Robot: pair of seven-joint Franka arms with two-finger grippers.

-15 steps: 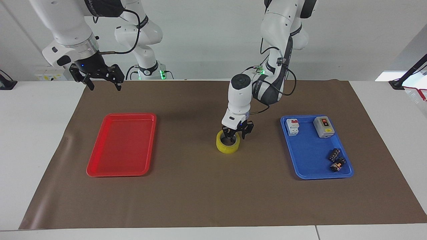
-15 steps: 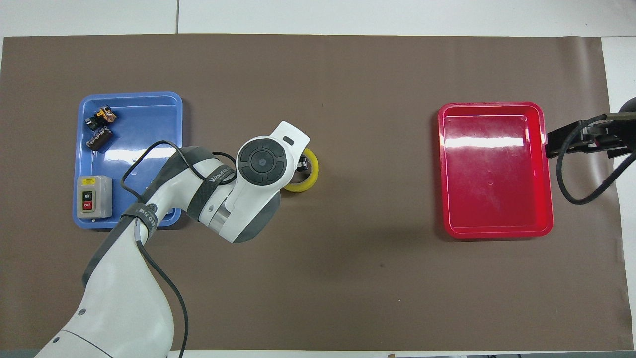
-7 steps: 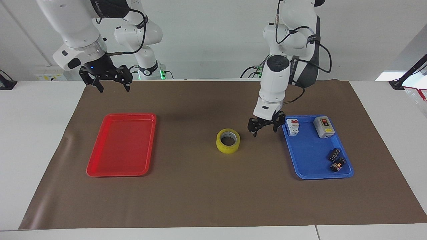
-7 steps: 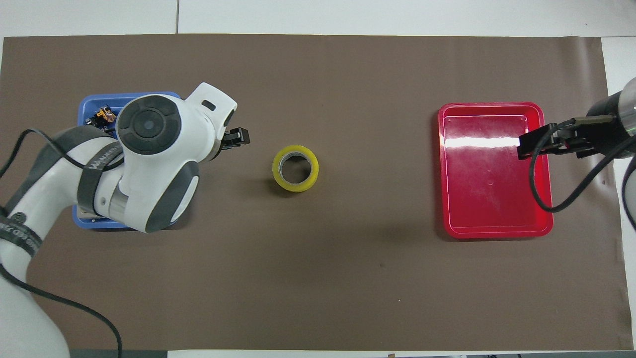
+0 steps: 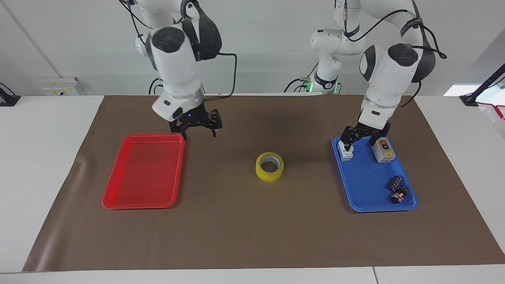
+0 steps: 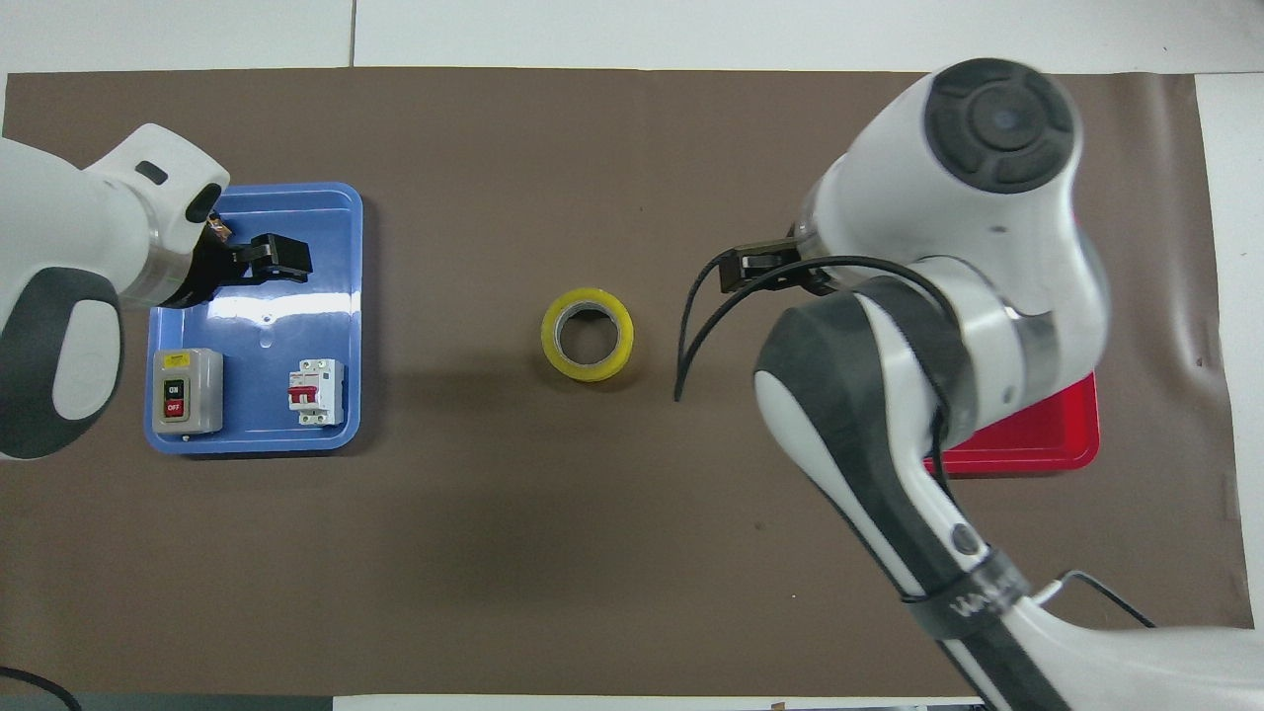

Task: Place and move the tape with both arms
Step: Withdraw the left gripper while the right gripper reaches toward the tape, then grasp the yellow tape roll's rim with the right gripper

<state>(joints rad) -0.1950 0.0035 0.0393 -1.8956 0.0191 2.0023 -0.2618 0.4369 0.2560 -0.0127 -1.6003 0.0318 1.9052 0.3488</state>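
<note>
The yellow tape [image 5: 270, 167] lies flat on the brown mat in the middle of the table, with nothing touching it; it also shows in the overhead view [image 6: 587, 334]. My left gripper [image 5: 365, 141] is open and empty, raised over the middle of the blue tray [image 5: 367, 193], apart from the tape; it also shows in the overhead view [image 6: 281, 262]. My right gripper [image 5: 198, 135] is open and empty, raised over the mat between the red tray [image 5: 144, 173] and the tape; it also shows in the overhead view [image 6: 755, 269].
The blue tray [image 6: 257, 420] holds a grey on/off switch box [image 5: 382, 150], a white breaker [image 5: 346, 150] and small black parts [image 5: 398, 189]. The red tray [image 6: 1027, 449] is mostly covered by my right arm in the overhead view. A brown mat [image 5: 252, 228] covers the table.
My left gripper let go of the tape, rose and swung back over the blue tray. My right gripper came from outside the red tray across it toward the tape. The tape stayed put.
</note>
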